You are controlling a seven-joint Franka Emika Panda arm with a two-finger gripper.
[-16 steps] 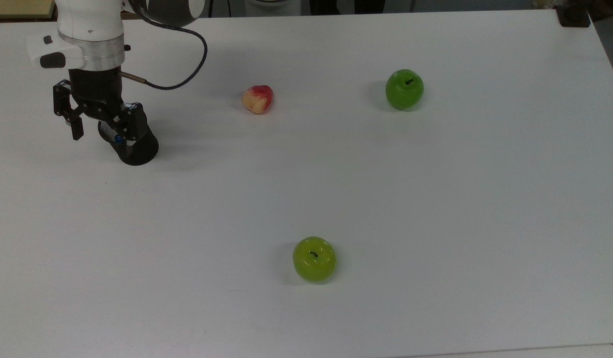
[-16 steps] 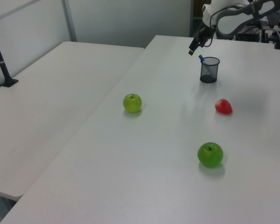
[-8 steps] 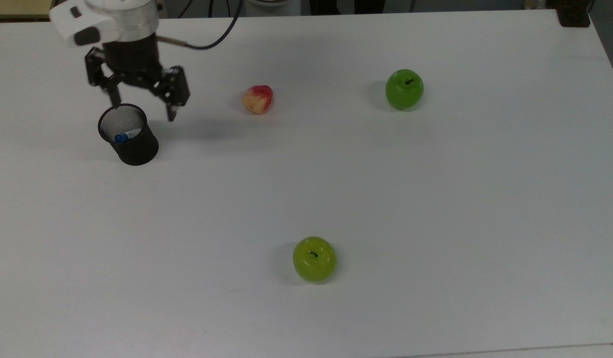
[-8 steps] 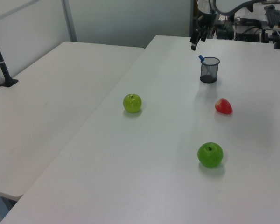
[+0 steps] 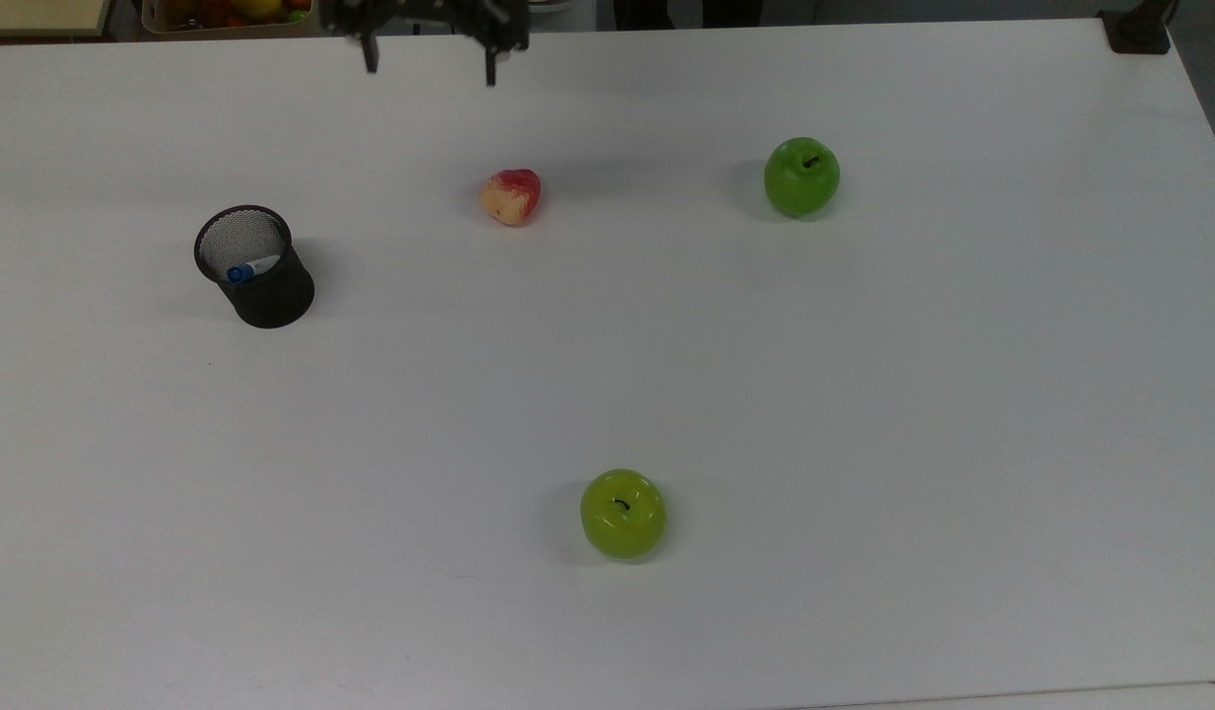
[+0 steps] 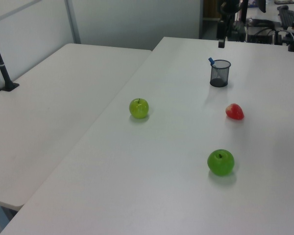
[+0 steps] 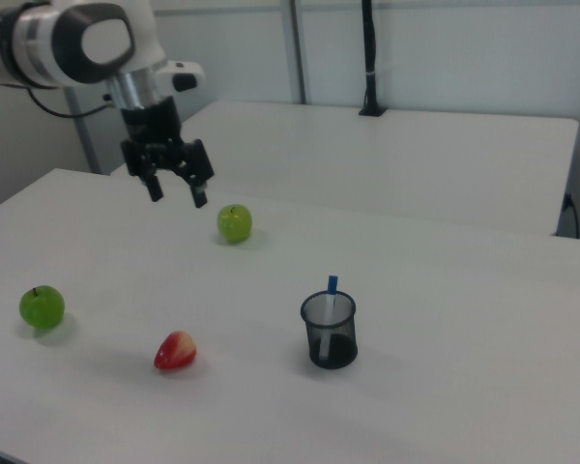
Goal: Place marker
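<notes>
The marker (image 5: 250,268) stands inside the black mesh cup (image 5: 264,286), its blue cap leaning on the rim; the blue end of the marker (image 7: 333,285) pokes above the cup (image 7: 330,333) in the right view, and the marker (image 6: 211,61) shows the same way in the cup (image 6: 219,74) in the left view. My gripper (image 5: 429,61) is open and holds nothing, high at the top view's upper edge, far from the cup. In the right view the gripper (image 7: 179,191) hangs in the air above the table.
A red-and-yellow fruit (image 5: 511,195) lies on the white table (image 5: 864,414) right of the cup in the top view. A dark green apple (image 5: 801,177) sits farther right, a lighter green apple (image 5: 622,513) nearer the front. A second table (image 6: 49,112) adjoins.
The gripper rose from over the cup and swung away toward the top view's upper edge, to the right. The marker stays in the cup, uncovered now.
</notes>
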